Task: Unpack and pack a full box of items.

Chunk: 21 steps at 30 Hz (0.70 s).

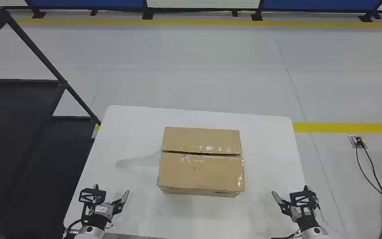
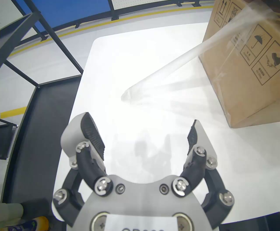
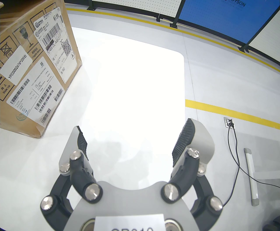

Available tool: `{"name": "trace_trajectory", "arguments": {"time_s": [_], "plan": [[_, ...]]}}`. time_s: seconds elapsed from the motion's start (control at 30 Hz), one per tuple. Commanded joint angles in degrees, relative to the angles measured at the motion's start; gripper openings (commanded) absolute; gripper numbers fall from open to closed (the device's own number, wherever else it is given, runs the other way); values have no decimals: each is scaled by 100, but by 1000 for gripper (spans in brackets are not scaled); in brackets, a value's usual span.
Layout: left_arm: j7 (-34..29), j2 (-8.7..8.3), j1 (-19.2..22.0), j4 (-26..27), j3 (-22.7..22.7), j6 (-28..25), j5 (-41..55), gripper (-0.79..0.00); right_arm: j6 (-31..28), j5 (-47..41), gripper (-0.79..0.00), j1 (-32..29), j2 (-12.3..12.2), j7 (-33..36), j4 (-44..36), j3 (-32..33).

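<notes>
Cardboard box (image 3: 7, 119), side seen in the right wrist view:
- white strip sticker (image 3: 15, 65) with one line of letters and digits
- shipping label (image 3: 59, 48) with a barcode, a QR code and large characters
- product label (image 3: 36, 94) with several barcodes; its small print is too fine to read
- round green stamp (image 3: 21, 116)
- printed wineglass sign (image 3: 23, 32) and crossed-out stacking sign (image 3: 4, 50), both with captions in two scripts

Box side in the left wrist view: umbrella sign (image 2: 254, 41) and up-arrows sign (image 2: 223, 4).

Left claw (image 2: 141, 121) and right claw (image 3: 134, 129) each carry a white base tag, print cut off at the edge.
</notes>
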<state>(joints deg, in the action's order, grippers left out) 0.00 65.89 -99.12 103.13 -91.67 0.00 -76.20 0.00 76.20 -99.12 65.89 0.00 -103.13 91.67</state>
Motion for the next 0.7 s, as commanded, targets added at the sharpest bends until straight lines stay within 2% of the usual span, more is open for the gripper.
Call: {"name": "trace_trajectory", "arguments": {"time_s": [0.0, 0.4, 0.53, 0.67], "plan": [[0, 0, 0, 0, 0, 0, 0, 0, 0, 0, 0, 0, 0, 0, 0, 0], [0, 0, 0, 0, 0, 0, 0, 0, 0, 0, -1, 0, 0, 0, 0, 0], [135, 15, 52, 89, -28, -45, 184, 0, -135, 548, 0, -38, -14, -166, -380, -90], [160, 9, 231, 130, -79, -349, 268, 0, -474, 575, 0, 43, -12, -68, -880, -227]]}}
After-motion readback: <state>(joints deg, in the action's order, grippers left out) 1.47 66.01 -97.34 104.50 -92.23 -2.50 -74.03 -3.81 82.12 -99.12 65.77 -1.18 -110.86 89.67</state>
